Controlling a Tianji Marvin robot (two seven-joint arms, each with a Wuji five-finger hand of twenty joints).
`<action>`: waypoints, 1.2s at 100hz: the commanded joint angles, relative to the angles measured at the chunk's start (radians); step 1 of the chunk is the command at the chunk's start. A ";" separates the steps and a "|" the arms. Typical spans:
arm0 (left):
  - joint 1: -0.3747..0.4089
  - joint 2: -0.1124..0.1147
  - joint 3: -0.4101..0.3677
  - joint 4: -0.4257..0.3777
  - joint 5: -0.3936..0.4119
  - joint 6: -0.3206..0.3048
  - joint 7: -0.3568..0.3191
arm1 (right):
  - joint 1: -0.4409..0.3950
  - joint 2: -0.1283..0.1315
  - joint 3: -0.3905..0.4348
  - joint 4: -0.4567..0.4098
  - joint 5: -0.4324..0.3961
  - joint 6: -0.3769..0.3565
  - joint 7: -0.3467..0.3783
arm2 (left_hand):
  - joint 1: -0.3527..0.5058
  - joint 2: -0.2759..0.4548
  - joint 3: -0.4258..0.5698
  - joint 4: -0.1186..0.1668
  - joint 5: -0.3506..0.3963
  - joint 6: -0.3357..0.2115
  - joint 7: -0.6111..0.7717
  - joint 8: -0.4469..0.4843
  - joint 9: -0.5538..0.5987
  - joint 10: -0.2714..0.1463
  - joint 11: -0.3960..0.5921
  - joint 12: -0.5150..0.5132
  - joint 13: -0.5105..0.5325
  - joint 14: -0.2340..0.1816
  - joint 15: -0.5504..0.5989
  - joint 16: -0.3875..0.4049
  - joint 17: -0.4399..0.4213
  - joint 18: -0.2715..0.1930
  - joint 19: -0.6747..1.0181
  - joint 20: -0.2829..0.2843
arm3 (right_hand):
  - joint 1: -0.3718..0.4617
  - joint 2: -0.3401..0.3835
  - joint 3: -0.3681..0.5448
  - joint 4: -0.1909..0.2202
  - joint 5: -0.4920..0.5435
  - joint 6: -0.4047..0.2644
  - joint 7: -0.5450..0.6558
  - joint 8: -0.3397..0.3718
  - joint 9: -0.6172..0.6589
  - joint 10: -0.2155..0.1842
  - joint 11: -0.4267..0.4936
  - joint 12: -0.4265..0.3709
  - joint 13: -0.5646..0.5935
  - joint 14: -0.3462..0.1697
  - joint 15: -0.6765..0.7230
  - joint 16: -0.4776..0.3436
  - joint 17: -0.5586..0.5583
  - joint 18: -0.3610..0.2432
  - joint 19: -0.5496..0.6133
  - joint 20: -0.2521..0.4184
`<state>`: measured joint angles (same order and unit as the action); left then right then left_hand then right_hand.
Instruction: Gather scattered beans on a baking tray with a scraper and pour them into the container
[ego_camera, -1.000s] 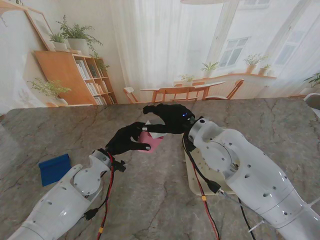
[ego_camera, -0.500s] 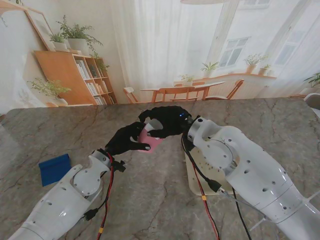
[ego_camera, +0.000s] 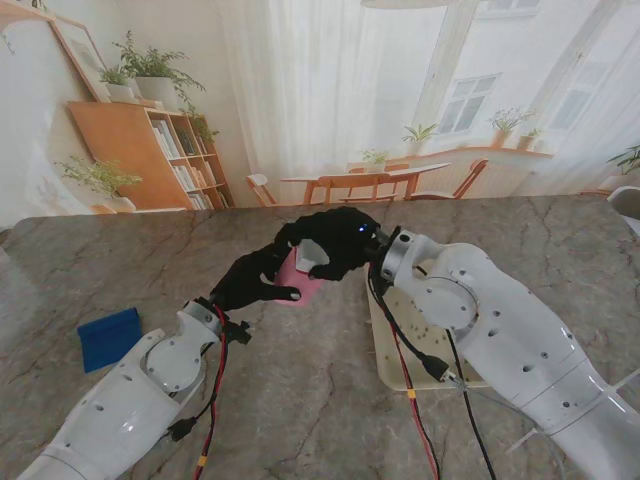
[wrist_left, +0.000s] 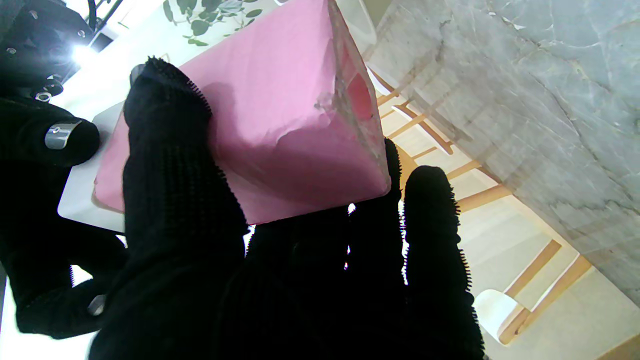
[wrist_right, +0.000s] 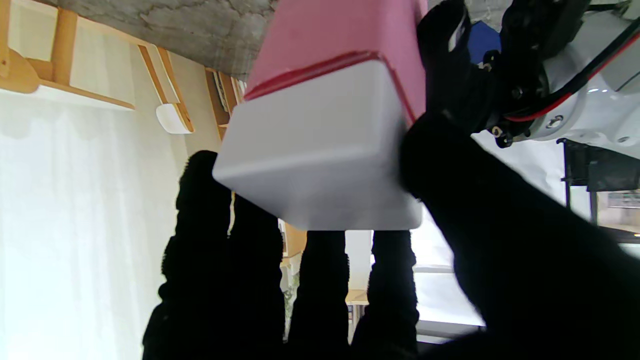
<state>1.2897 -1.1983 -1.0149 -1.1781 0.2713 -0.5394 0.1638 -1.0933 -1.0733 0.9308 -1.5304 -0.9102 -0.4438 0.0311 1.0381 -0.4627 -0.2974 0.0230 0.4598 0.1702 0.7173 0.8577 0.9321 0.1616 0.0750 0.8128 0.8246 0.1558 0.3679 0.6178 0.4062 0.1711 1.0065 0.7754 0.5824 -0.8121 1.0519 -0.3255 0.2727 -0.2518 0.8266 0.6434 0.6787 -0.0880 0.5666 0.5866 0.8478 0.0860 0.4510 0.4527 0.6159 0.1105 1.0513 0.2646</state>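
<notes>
Both arms (ego_camera: 520, 350) are glossy white shells dotted with small dark screws. Each ends in a black knit-gloved hand: left hand (ego_camera: 250, 282), right hand (ego_camera: 335, 243). Red and black cables (ego_camera: 408, 385) trail alongside.

One pink, box-shaped plastic container (ego_camera: 298, 276) with a white lid or base is in view, at about twelve o'clock from the middle of the grey marble-patterned bench (ego_camera: 300, 400). One cream-coloured flat baking tray (ego_camera: 420, 345) lies at four o'clock, and one flat blue scraper (ego_camera: 109, 336) at nine o'clock. Two black-gloved hands show: one left hand (ego_camera: 248, 282) and one right hand (ego_camera: 335, 240), each with five fingers. Beans on the tray are too small to count.
</notes>
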 joint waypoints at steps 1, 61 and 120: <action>0.004 -0.002 -0.001 -0.005 -0.003 0.003 0.003 | 0.011 0.004 0.002 0.009 -0.010 -0.023 -0.001 | 0.245 0.216 0.281 -0.075 0.075 -0.171 0.142 0.077 0.120 -0.166 0.135 0.081 0.051 -0.061 0.067 0.020 -0.009 -0.018 0.006 0.010 | 0.204 0.037 0.259 0.065 -0.054 -0.029 -0.005 -0.044 0.020 -0.033 0.065 -0.045 0.066 -0.261 0.007 -0.025 -0.023 -0.114 0.014 -0.023; 0.006 0.000 -0.004 -0.009 -0.003 0.010 0.000 | -0.012 0.011 0.042 -0.010 -0.081 -0.104 -0.056 | 0.246 0.217 0.282 -0.074 0.075 -0.168 0.142 0.078 0.120 -0.165 0.136 0.082 0.050 -0.061 0.067 0.019 -0.010 -0.020 0.005 0.009 | -0.487 0.393 -0.112 0.201 -0.113 0.286 -0.607 0.022 -0.354 0.257 -0.234 -0.197 -0.475 0.106 -0.083 -0.150 -0.606 0.141 -0.053 0.010; 0.006 0.000 -0.004 -0.007 0.003 0.003 0.004 | -0.049 0.010 -0.025 -0.171 -0.020 0.438 0.216 | 0.246 0.215 0.282 -0.075 0.076 -0.169 0.141 0.078 0.120 -0.165 0.137 0.082 0.049 -0.058 0.069 0.020 -0.010 -0.020 0.006 0.010 | -0.395 0.893 -0.793 0.287 -0.076 0.407 -0.663 0.109 -0.216 0.404 -0.380 0.017 -0.187 0.114 0.417 0.252 -0.169 0.167 0.325 0.608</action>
<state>1.2937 -1.1968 -1.0212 -1.1841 0.2753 -0.5335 0.1656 -1.1490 -1.0599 0.9079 -1.6978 -0.9258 0.0046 0.2305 1.0381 -0.4618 -0.2975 0.0230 0.4598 0.1751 0.7173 0.8577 0.9329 0.1616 0.0750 0.8128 0.8253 0.1558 0.3719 0.6178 0.4062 0.1711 1.0065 0.7754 0.2089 0.0419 0.2820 -0.0731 0.2073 0.1458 0.1789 0.7303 0.4531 0.3011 0.2203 0.5795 0.6243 0.2027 0.8309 0.6764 0.3853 0.3001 1.2897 0.8264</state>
